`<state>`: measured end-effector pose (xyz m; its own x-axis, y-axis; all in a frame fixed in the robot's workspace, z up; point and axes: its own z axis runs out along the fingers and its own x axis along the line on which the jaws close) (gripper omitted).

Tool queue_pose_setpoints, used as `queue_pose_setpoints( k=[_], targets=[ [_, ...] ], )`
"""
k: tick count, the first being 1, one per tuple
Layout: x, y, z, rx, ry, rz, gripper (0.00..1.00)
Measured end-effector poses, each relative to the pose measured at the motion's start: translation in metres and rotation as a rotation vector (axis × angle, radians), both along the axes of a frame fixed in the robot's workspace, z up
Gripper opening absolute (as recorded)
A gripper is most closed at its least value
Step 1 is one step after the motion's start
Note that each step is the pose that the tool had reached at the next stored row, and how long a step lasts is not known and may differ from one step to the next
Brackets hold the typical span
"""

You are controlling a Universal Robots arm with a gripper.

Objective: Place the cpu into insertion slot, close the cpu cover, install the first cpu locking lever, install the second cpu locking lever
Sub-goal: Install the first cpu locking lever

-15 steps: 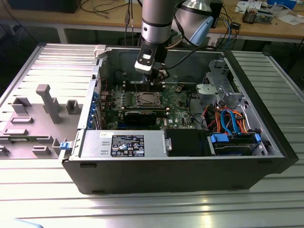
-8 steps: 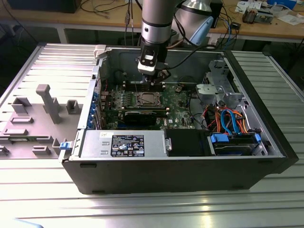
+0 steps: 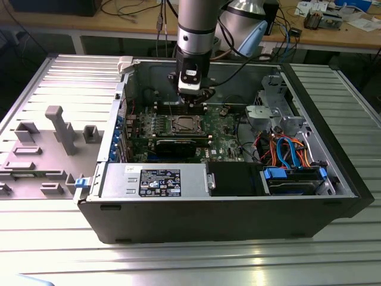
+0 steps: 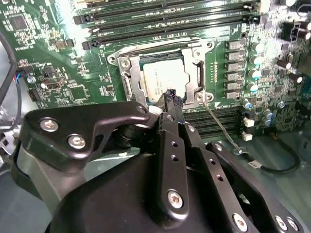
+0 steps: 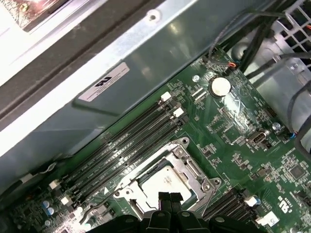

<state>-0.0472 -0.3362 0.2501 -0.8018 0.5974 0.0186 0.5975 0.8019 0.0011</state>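
Open computer case (image 3: 238,220) on the ribbed surface (image 3: 178,262). The cpu (image 4: 163,77) lies seated in the insertion slot (image 3: 184,125) on the green motherboard (image 4: 73,92), with the cpu cover (image 4: 193,68) apparently lowered flat around it. The gripper (image 4: 172,97) hovers some way above the socket, its fingers pressed together and holding nothing. A thin wire locking lever (image 4: 221,127) juts free beside the socket, so the step in hand is judged to be lever installation, which calls for a closed fingertip pressing the rod down and sideways under its catch.
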Motion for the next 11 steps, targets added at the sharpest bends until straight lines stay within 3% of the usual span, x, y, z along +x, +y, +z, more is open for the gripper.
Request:
queue_pose_setpoints(
  k=[4, 11],
  targets=[
    [0.0000, -0.0001, -0.0001, 0.0000, 0.0000, 0.055, 0.11],
    [0.0000, -0.0002, -0.0001, 0.0000, -0.0001, 0.067, 0.11]
  ],
)
